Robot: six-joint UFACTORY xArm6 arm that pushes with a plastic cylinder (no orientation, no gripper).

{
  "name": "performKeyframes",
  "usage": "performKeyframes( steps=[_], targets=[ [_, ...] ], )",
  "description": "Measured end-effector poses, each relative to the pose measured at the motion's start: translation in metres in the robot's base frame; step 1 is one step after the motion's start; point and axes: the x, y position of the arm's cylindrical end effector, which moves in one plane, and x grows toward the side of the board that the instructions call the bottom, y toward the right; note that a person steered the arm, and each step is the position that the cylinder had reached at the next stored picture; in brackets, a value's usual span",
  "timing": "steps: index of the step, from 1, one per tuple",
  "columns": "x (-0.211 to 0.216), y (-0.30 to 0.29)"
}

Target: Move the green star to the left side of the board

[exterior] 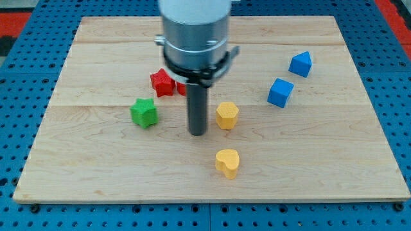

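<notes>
No hand on this arm, so nothing spread, pressed or pinched; it ends in a dark rod and holds nothing. My tip [198, 133] sits on the tabletop [96, 179] near the middle, touching no block as far as I can tell. Green star [144, 113] lies just to the view's left of my tip, a small gap between them, left of centre on the board. Yellow hexagon-like block [227, 115] is just beside my tip on the view's right. Yellow heart [227, 162] is below that, toward the view's bottom. Red star [163, 83] is above the green star; another red block [181, 88] is mostly hidden behind the rod, shape unclear. Two blue blocks at the view's right: blue cube [280, 92] and, higher, a blue house-shaped block [300, 64]. No containers.
</notes>
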Motion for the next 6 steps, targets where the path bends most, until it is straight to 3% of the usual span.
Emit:
performKeyframes(
  steps=[2, 3, 5, 6],
  targets=[
    [-0.03, -0.088],
    [-0.006, -0.116],
    [-0.047, -0.157],
    [0.009, -0.193]
  ],
)
